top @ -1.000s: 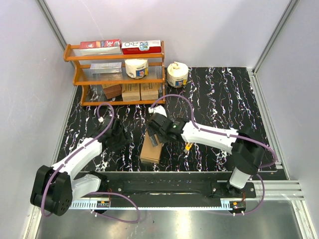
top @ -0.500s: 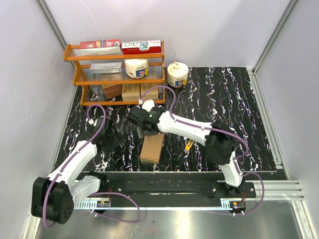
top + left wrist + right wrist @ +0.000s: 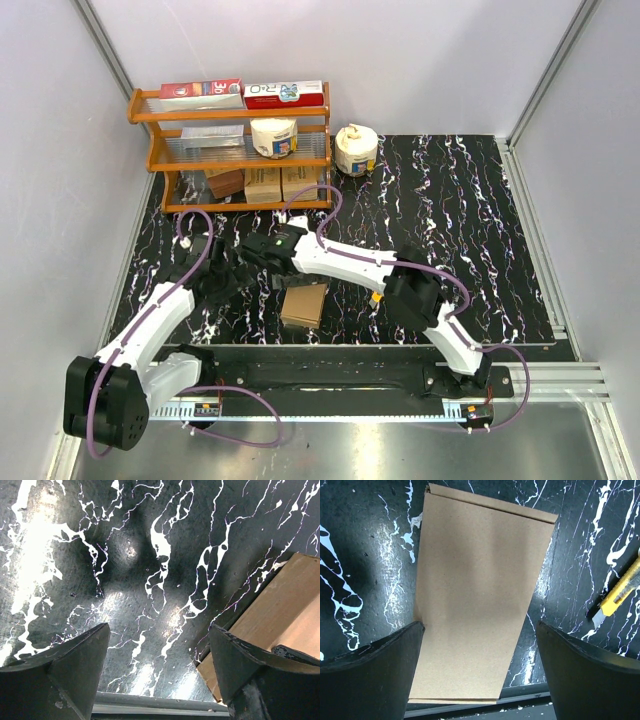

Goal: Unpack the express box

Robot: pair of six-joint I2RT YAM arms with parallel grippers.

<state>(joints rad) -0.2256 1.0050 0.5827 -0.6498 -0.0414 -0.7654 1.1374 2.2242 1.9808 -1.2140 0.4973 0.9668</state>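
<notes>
Nothing reads clearly: the print on the red-and-white cartons (image 3: 283, 93) atop the wooden rack (image 3: 145, 112), well beyond the right claw (image 3: 262, 252), is too small.

Cut off, covered, or too small to read.
In the left wrist view the box (image 3: 280, 610) runs off the right edge, its lower corner behind a finger (image 3: 250, 670). In the right wrist view the knife (image 3: 615, 597) is cut by the right edge. From above, the right arm (image 3: 340, 262) covers the box's upper end, the left gripper (image 3: 215, 278) and right gripper (image 3: 256, 252) blur into the table (image 3: 470, 220), and print on the cartons (image 3: 285, 93) is too small to read.
</notes>
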